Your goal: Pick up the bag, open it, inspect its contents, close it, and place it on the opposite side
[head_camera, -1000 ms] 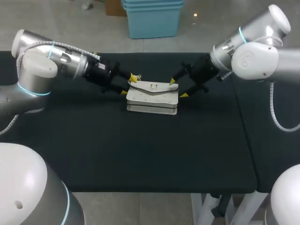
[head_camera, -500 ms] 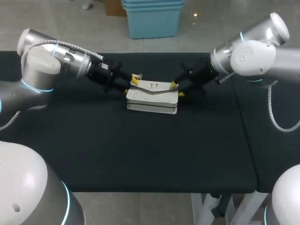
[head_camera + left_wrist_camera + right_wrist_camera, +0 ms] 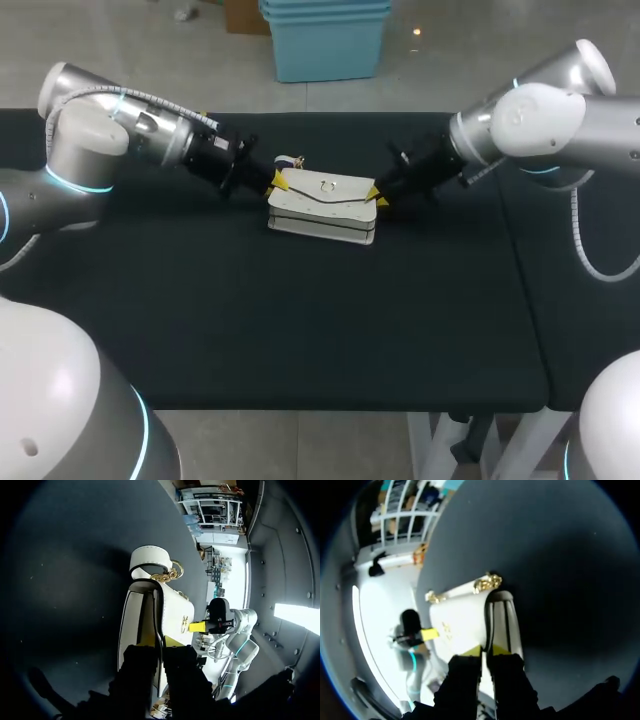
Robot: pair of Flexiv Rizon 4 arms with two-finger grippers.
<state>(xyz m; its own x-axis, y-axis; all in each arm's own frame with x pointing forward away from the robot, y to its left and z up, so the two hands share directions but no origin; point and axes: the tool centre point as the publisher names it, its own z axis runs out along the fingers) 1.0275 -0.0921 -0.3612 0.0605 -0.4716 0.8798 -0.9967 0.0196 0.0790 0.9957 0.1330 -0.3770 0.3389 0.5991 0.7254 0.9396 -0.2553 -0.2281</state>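
A white flap bag [image 3: 322, 205] with a gold clasp and a gold chain [image 3: 487, 582] lies in the middle of the black table, toward the back. My left gripper [image 3: 274, 184] is shut on the bag's left end, and in the left wrist view the gripper [image 3: 159, 641] pinches the dark-edged flap of the bag [image 3: 172, 612]. My right gripper [image 3: 376, 196] is shut on the right end. In the right wrist view the gripper [image 3: 485, 651] clamps the flap edge of the bag [image 3: 460, 625]. Each wrist view shows the other arm's yellow tip beyond the bag.
The black table [image 3: 300, 320] stretches wide to the left, to the right and in front of the bag. Its front edge runs across the lower part of the head view. My two arms slant in from the back corners.
Both grippers went from open beside the bag's ends to shut on them. The bag's flap edge has settled and the bag has shifted slightly to the left.
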